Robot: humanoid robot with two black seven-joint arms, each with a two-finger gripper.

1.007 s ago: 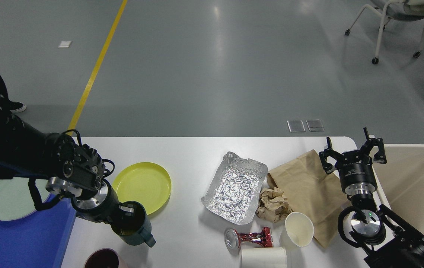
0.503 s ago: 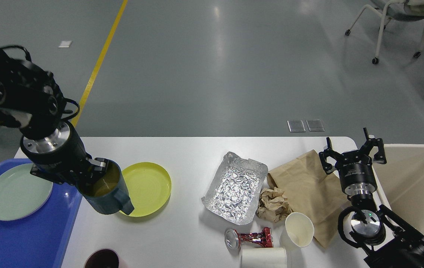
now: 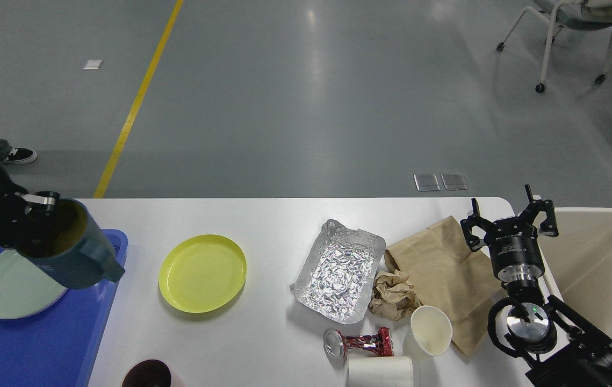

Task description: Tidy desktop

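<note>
**Operator:** Where is your left gripper sitting, and what is it doing?

**Inspector:** You are seeing the left gripper (image 3: 42, 207) at about 9 o'clock in the head view, clenched on the rim of a dark teal mug (image 3: 72, 252). The mug is hanging tilted above the blue tray (image 3: 42, 344), partly overlapping a pale green plate (image 3: 7, 287) that is lying in that tray.

**Operator:** And the right one?

**Inspector:** The right gripper (image 3: 510, 217) is sitting at about 3 o'clock, fingers spread and grasping nothing. It is hovering at the right edge of a brown paper bag (image 3: 440, 269), just beside the beige bin (image 3: 601, 269).

**Operator:** Where is the desktop, and what is lying on it?

**Inspector:** The desktop (image 3: 273, 333) is filling the lower middle of your view, between the tray and the bin. A yellow plate (image 3: 202, 272) is resting at 8 o'clock. A foil tray (image 3: 338, 269) is lying near centre, touching a crumpled paper wad (image 3: 394, 293) on its right. At 6 o'clock, a crushed red can (image 3: 359, 344) is lying beside an upright white paper cup (image 3: 431, 330), with a white roll (image 3: 381, 372) below them, cut by the frame edge. A dark cup (image 3: 147, 373) is showing at 7 o'clock, also cropped.
</note>
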